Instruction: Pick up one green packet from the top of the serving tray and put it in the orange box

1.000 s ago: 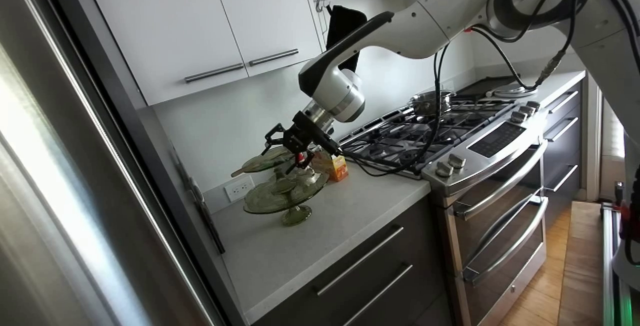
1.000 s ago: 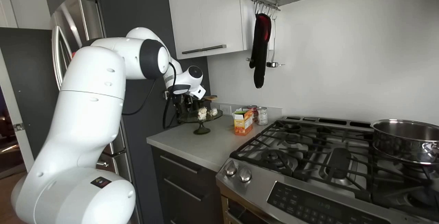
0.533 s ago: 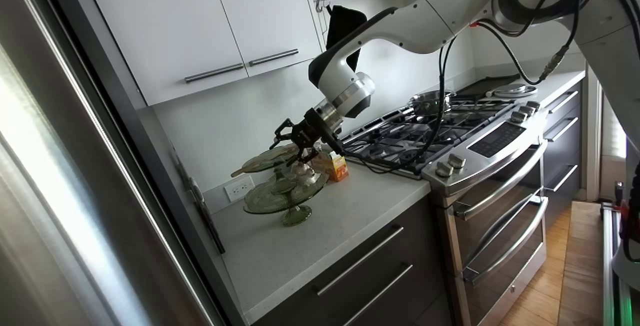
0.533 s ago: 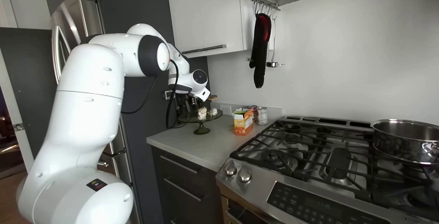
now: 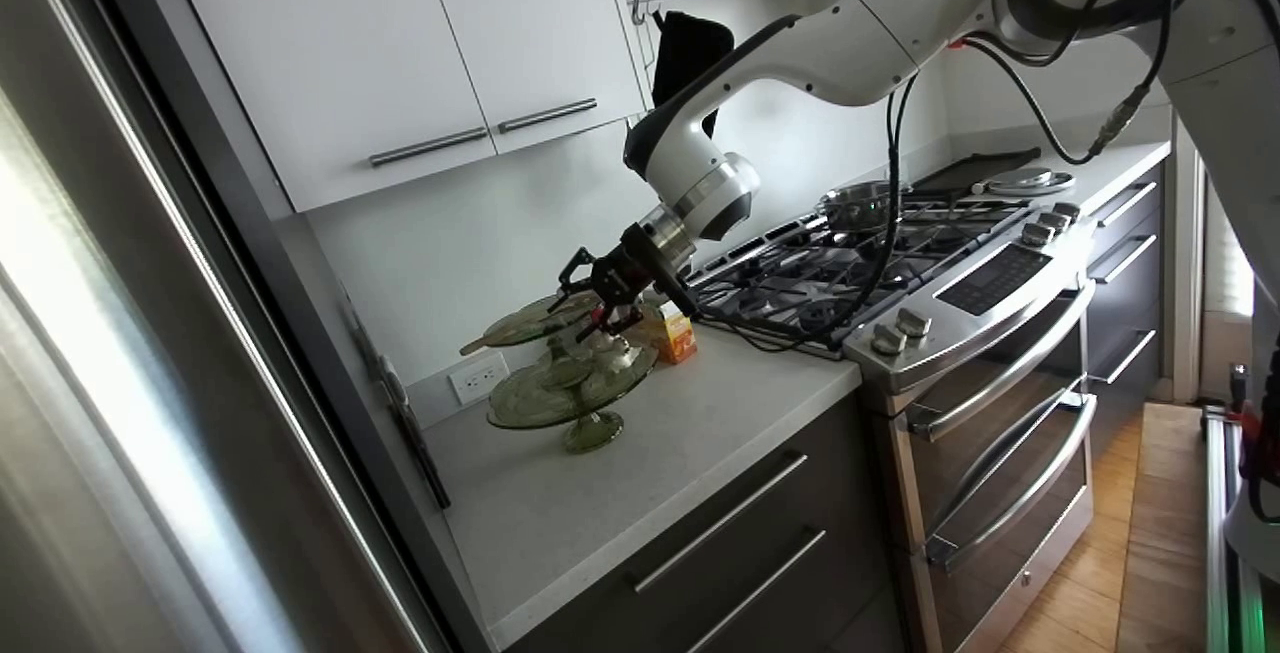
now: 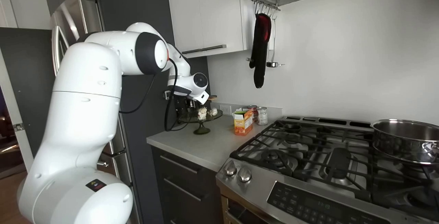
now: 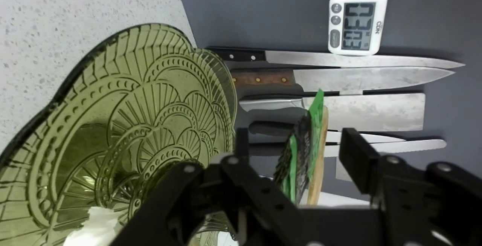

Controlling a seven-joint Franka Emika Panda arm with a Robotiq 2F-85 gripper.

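Note:
The serving tray, a two-tier olive-green glass stand, shows its lower plate (image 5: 535, 401) in both exterior views, its foot (image 6: 201, 130) on the counter. In the wrist view a glass plate (image 7: 165, 72) fills the left. Green packets (image 7: 314, 125) with dark faces stand edge-on there beside a wooden strip (image 7: 319, 163). My gripper (image 7: 299, 148) is open, its fingers apart on either side of the packets in that view; no contact shows. In an exterior view the gripper (image 5: 575, 318) is at the upper plate (image 5: 525, 325). The orange box (image 6: 242, 124) stands with its top open.
Garlic (image 6: 202, 113) lies on the lower plate. Cans (image 6: 261, 116) stand behind the box. Several knives (image 7: 361, 79) and a timer (image 7: 357, 23) hang on the grey panel near the stand. The stove (image 6: 291, 155) and hanging mitt (image 6: 260, 49) are beyond.
The wrist and gripper have shifted right in both exterior views and dipped slightly in the last half second. The stand and the orange box have not moved.

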